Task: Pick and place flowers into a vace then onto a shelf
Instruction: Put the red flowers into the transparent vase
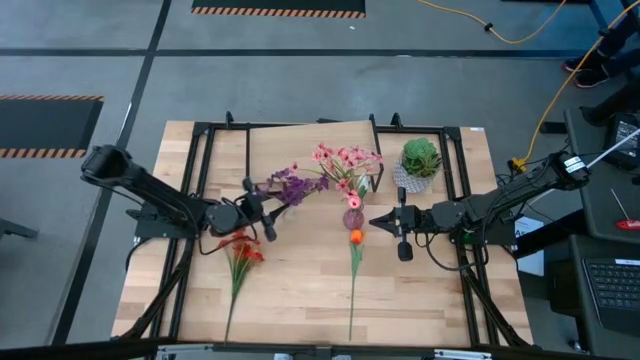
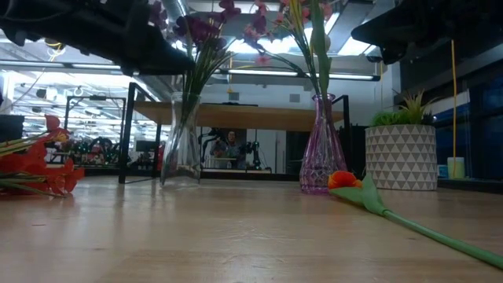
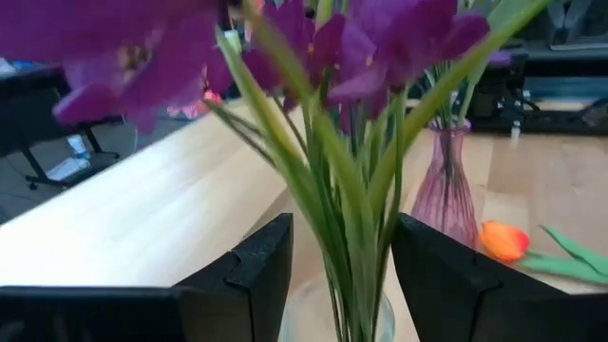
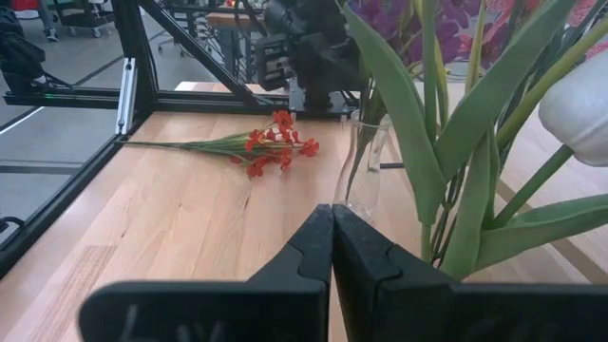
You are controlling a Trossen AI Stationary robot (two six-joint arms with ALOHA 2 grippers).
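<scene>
No legible writing. Left gripper [image 3: 342,275] jaws apart around purple flowers [image 3: 313,57] in clear vase [image 2: 182,149]; right gripper [image 4: 332,249] jaws closed, empty.

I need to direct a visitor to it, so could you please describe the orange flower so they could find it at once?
Start at the purple glass vase near the middle of the wooden table. The orange flower lies flat on the tabletop just in front of that vase, its long green stem running toward the table's near edge. Unlike the red flowers lying farther left, it is a single orange bud.
</scene>
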